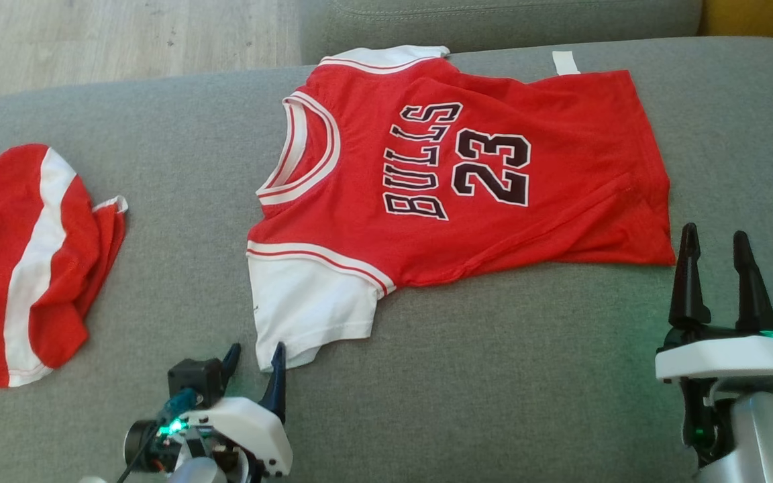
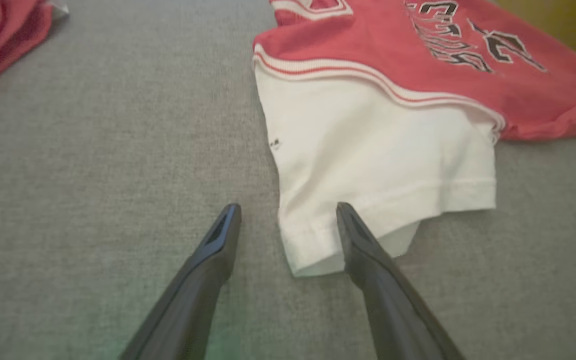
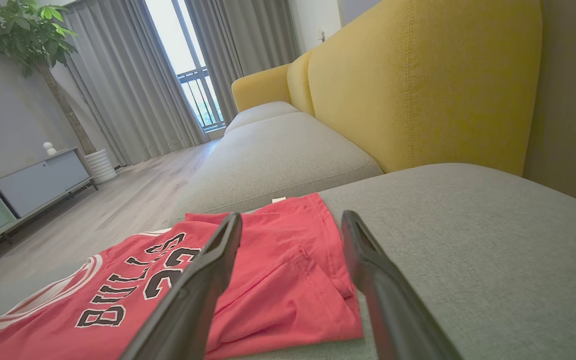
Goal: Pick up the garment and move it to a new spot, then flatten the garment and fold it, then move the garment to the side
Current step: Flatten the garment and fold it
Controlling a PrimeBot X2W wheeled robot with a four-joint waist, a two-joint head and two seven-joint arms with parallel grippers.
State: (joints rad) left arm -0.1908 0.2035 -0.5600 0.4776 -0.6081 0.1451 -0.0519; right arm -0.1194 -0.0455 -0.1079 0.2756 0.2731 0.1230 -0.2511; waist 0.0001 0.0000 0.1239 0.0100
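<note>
The garment (image 1: 453, 168) is a red jersey with white sleeves and "BULLS 23" on it, spread on the grey sofa seat (image 1: 494, 376). Its near white sleeve (image 2: 378, 165) reaches toward my left gripper (image 1: 254, 365), which is open at the sleeve's bottom corner; one fingertip (image 2: 348, 220) overlaps the hem, the other rests on bare cushion. My right gripper (image 1: 716, 251) stands open just right of the jersey's bottom hem corner. In the right wrist view the red hem (image 3: 288, 280) lies between and beyond the right gripper (image 3: 292, 225) fingers, apart from them.
A second red and white garment (image 1: 24, 261) lies bunched at the seat's left end. A yellow backrest (image 3: 418, 85) shows at the far right corner of the seat. Wooden floor (image 1: 91, 40) lies beyond the seat's edge at the upper left.
</note>
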